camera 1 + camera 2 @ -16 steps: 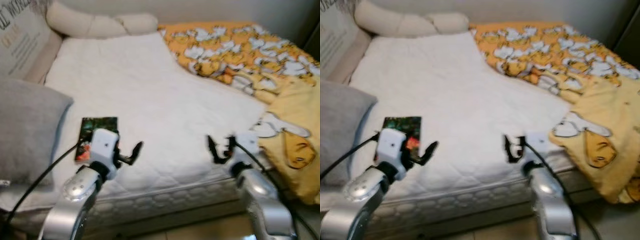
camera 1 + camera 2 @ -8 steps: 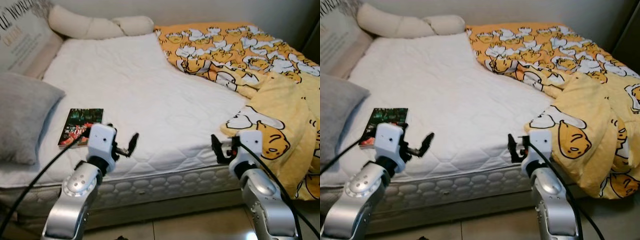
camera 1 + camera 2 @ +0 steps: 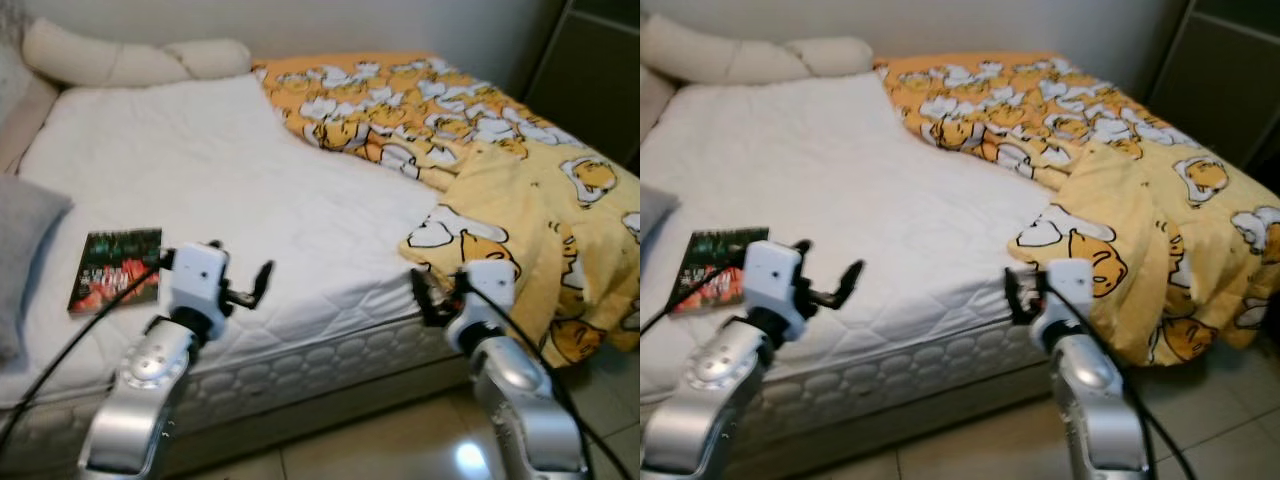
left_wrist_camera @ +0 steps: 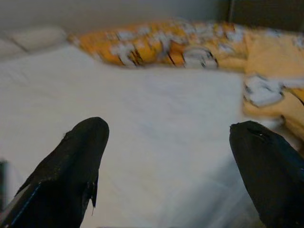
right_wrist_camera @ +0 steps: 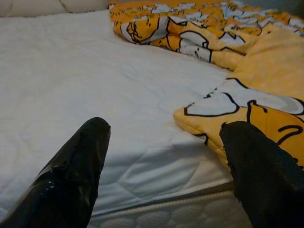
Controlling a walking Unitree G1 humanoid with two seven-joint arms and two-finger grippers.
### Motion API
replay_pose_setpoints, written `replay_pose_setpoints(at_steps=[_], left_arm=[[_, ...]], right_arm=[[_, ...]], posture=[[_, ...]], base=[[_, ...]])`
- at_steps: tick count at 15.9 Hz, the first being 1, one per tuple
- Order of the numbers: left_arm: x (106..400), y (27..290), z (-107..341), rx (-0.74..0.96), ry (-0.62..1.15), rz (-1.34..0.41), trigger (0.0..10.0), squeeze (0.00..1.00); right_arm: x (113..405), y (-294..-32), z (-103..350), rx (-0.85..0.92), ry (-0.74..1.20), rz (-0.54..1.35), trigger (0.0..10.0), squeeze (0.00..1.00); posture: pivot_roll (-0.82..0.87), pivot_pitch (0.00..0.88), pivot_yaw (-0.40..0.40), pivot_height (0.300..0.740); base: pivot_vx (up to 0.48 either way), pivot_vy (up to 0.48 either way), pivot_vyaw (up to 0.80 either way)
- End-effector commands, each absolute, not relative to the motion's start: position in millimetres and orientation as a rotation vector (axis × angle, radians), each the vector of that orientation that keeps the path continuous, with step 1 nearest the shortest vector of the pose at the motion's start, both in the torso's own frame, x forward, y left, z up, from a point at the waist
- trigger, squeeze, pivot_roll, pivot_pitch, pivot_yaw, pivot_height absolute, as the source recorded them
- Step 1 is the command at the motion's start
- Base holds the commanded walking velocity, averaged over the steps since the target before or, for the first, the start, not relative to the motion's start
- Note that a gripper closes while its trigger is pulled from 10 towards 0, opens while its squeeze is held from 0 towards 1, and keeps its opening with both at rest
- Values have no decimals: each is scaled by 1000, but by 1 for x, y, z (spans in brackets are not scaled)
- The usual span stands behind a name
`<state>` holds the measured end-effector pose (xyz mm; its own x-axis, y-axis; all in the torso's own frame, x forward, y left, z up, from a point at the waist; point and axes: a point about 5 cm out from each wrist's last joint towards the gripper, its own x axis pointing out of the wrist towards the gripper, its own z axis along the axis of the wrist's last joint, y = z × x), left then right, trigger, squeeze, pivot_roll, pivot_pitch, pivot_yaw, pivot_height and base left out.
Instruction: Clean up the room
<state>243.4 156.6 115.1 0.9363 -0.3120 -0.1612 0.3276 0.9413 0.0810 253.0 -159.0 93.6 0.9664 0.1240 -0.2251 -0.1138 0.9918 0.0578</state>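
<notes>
One large change is in the whole view: compared with half a second ago everything has slid to the left, so the head camera has turned to the right, and nothing on the bed has moved by itself. The wide bed with the white quilted mattress (image 3: 250, 215) now shows its near right corner, and a dark cabinet (image 3: 590, 75) has come into view at the far right.

On the right half of the bed lies the crumpled yellow blanket with a cartoon print (image 3: 500, 170); its near part hangs over the mattress edge toward the tiled floor (image 3: 1220, 420). At the far left lies the long cream bolster pillow (image 3: 110, 62), and at the near left edge a corner of the grey cushion (image 3: 22, 240). Beside that cushion, flat on the mattress, is the small dark book with a red picture on its cover (image 3: 115, 270).

Both arms are raised in front of the near bed edge, as they were before. The left gripper (image 4: 168, 156) is spread wide and empty, just beside the book. The right gripper (image 5: 166, 161) is also spread and empty, close to the hanging corner of the blanket.

I judge that the turn is toward the blanket, so straightening it is probably the next step; no tidying is done yet.
</notes>
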Motion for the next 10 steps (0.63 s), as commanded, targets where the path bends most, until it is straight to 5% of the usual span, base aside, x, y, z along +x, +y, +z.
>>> replay_pose_setpoints(at_steps=[1, 5, 10], left_arm=[[246, 157, 119, 114, 135, -343, 10000, 0], [244, 156, 117, 131, 146, -376, 10000, 0], [243, 154, 116, 128, 148, -389, 10000, 0]], right_arm=[[254, -157, 94, 56, 228, 128, 10000, 0], [253, -157, 92, 53, 238, 135, 10000, 0], [252, -158, 91, 72, 239, 138, 10000, 0]], posture=[[12, 0, -9, 740], [10, 0, -11, 740], [10, 0, -14, 740]], base=[[266, 0, 0], [266, 0, 0], [267, 0, -785]])
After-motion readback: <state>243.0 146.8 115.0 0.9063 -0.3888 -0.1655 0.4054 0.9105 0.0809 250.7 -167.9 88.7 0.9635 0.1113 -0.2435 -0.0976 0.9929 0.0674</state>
